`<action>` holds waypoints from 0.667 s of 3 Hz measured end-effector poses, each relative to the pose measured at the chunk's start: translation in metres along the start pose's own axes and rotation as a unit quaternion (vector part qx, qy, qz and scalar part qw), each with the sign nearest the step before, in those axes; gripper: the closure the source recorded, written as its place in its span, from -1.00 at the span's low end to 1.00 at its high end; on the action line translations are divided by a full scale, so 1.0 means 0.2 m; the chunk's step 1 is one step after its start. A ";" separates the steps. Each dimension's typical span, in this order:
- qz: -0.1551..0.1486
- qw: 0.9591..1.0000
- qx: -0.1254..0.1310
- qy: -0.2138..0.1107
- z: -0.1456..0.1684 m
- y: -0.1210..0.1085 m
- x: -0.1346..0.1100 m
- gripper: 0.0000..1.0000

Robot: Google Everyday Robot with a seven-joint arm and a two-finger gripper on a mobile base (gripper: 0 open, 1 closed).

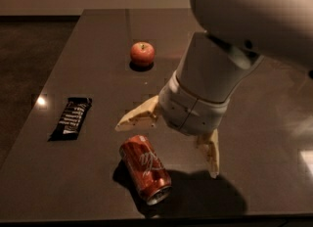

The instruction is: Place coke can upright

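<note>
The coke can (145,168), red with white script and a silver end, lies on its side near the front edge of the dark table (98,40), its end pointing to the front right. My gripper (166,147) hangs just above and behind the can. It is open, one tan finger (138,118) to the can's upper left and the other finger (211,155) to its right. The fingers do not touch the can.
A red apple (142,53) sits at the middle back of the table. A black snack bar (71,117) lies at the left. The table's front edge runs just below the can. My large white arm (220,74) covers the right middle of the table.
</note>
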State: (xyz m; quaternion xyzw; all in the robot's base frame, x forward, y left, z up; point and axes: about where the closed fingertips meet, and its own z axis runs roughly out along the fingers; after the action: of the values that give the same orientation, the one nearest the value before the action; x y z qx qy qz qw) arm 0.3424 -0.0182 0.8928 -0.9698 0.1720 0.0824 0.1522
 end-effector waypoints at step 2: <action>-0.137 0.990 -0.033 0.005 0.12 -0.03 -0.06 -1.00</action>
State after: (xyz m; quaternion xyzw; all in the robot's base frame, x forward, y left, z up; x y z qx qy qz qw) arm 0.3304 -0.0006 0.8742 -0.9891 0.0359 0.0614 0.1289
